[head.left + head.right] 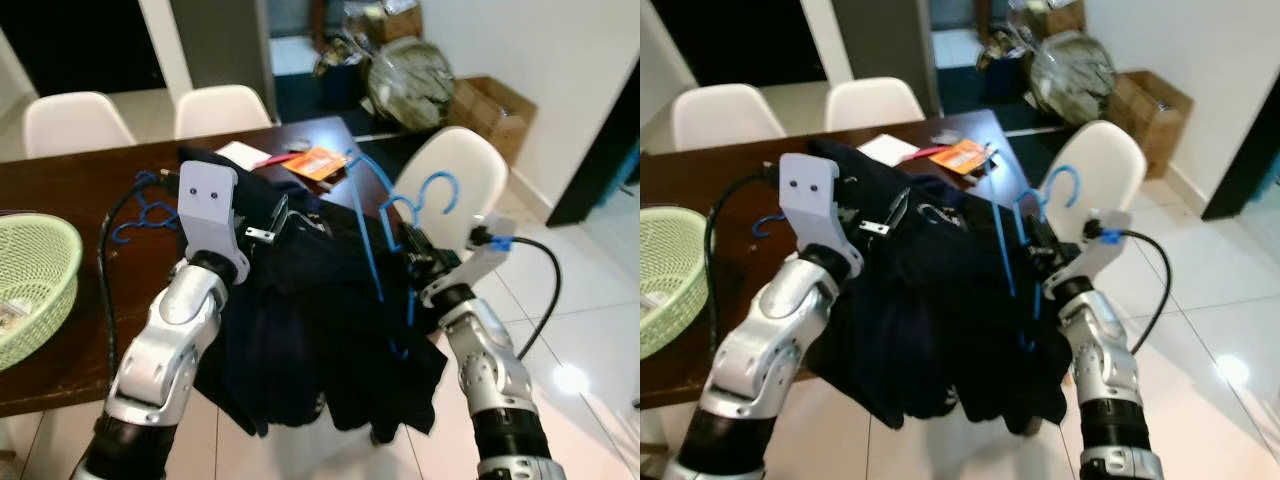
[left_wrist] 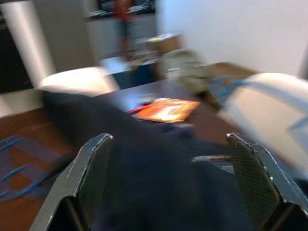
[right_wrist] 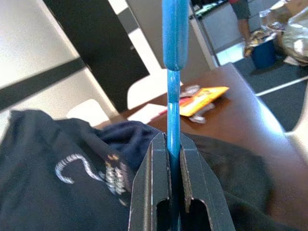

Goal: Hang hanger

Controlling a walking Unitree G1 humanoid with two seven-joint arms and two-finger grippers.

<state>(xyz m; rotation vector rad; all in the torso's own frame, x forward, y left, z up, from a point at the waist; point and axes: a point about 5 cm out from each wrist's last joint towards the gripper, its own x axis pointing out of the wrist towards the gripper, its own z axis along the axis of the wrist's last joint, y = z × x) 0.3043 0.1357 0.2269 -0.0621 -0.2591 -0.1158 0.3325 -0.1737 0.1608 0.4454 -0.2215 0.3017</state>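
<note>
Our right claw (image 1: 418, 262) clamps the blue hanger (image 1: 372, 235), at 3 o'clock of the dark garment (image 1: 310, 330); left claw (image 2: 168, 178) spread wide, apparently empty. Hanging remains undone.

Even indoor light fills the room, with a bright glare spot on the glossy floor (image 1: 571, 379). The eye views are slightly soft. The left wrist view is smeared by motion blur; the right wrist view is sharper, its background hazy.
</note>
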